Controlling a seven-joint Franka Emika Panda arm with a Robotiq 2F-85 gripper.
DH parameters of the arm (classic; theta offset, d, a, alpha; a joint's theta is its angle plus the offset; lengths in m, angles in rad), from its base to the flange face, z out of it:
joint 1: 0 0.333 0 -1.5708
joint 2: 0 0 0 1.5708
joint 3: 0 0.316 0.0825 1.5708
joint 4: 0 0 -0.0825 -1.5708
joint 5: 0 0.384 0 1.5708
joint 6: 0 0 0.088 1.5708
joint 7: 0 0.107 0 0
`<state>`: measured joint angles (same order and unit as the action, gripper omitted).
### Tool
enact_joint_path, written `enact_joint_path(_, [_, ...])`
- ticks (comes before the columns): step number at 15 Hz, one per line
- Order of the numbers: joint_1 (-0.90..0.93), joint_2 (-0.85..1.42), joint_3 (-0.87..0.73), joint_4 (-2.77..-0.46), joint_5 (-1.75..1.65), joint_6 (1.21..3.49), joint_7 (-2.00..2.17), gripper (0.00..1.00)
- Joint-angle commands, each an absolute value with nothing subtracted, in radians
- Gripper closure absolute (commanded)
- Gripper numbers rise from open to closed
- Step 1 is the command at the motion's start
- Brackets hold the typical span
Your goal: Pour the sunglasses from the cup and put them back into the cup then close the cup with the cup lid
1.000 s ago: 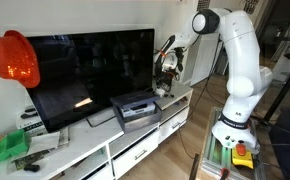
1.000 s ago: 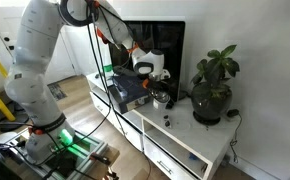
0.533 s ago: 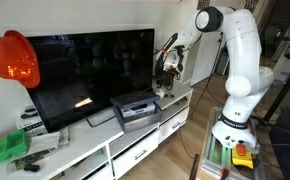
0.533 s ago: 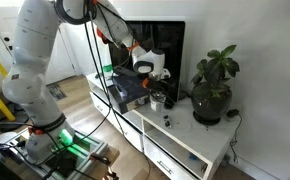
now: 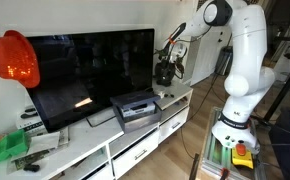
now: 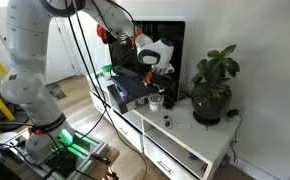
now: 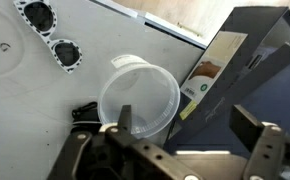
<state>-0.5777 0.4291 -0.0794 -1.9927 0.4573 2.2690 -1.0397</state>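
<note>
Hanging released above the upright cup (image 7: 140, 95), the claw (image 7: 190, 130) is holding nothing while a dark item (image 7: 85, 113) is lying just beside the cup, lidding apparently undone.

No readable text anywhere, printed box (image 7: 202, 82) label too blurred to read

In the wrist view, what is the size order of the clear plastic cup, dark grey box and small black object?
1. dark grey box, cropped by the edge
2. clear plastic cup
3. small black object, partly hidden
</note>
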Motion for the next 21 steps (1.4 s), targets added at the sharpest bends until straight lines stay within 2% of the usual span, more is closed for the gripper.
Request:
enact_joint_path(1, [-0.586,0.431,-0.138,-1.954,0.381,2.187,-1.125,0.0])
enact_joint_path(3, [-0.666,0.452,-0.097,-1.914,0.534,2.115,-1.295,0.0])
enact_joint_path(4, [-0.598,0.435,-0.135,-1.955,0.459,2.18,-1.187,0.0])
enact_joint_path(13, [-0.642,0.446,-0.118,-1.927,0.519,2.133,-1.277,0.0])
enact_joint_path(21, [-0.674,0.64,-0.153,-1.81,0.395,2.244,-1.301,0.0])
